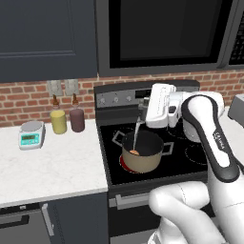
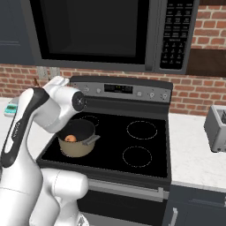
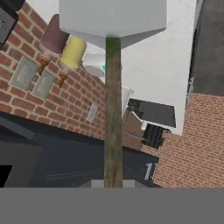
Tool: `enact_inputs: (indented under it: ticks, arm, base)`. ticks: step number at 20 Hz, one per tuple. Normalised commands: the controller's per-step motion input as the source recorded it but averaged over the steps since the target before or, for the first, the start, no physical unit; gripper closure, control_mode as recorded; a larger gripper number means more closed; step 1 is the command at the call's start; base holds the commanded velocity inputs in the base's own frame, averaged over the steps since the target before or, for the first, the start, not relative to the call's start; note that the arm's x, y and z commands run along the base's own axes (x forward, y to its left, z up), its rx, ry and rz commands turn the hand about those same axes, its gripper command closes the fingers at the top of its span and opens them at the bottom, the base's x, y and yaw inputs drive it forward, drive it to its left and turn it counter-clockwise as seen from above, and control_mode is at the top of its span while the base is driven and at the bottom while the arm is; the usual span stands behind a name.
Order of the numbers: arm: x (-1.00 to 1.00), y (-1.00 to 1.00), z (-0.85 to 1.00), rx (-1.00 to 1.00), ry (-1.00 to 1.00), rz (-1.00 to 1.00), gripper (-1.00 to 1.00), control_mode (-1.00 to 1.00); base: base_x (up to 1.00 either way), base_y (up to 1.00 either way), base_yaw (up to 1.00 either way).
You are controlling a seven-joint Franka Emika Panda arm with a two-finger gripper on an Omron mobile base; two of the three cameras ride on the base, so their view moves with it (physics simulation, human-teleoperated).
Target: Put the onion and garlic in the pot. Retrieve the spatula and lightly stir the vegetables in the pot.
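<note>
Beige and dark inside, the pot (image 1: 142, 153) sits on the front left burner of the stove (image 1: 190, 157), one loop handle toward the table (image 1: 52, 167). Inside it the orange-brown onion (image 2: 70, 138) lies on the bottom; the garlic cannot be made out. The spatula (image 1: 137, 131) hangs from the gripper (image 1: 142, 110) above the pot, its thin shaft running down into the pot with the lower end near the onion. In the hand view the handle runs straight up the middle to a pale flat blade (image 3: 113, 17). The jaws are clamped on the spatula. On the table against the brick wall stand a yellow cup (image 1: 58, 121), a maroon cup (image 1: 76, 119) and a small scale (image 1: 32, 134).
</note>
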Motion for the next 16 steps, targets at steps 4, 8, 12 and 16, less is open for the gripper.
enact_inputs:
  ticks: [4,8,12,16]
  arm:
    - [0.59,-0.57,-0.14,0.10,0.06,-0.06,1.00,-1.00]
    - [0.63,-0.41,-0.38,0.00,0.05,0.00,1.00,-1.00]
    - [0.60,-0.17,-0.25,0.00,0.00,0.00,1.00,-1.00]
    - [0.20,-0.09,-0.32,0.00,0.00,0.00,1.00,-1.00]
  base:
    - [0.00,0.00,0.00]
    - [0.00,0.00,0.00]
    - [0.00,0.00,0.00]
    - [0.00,0.00,0.00]
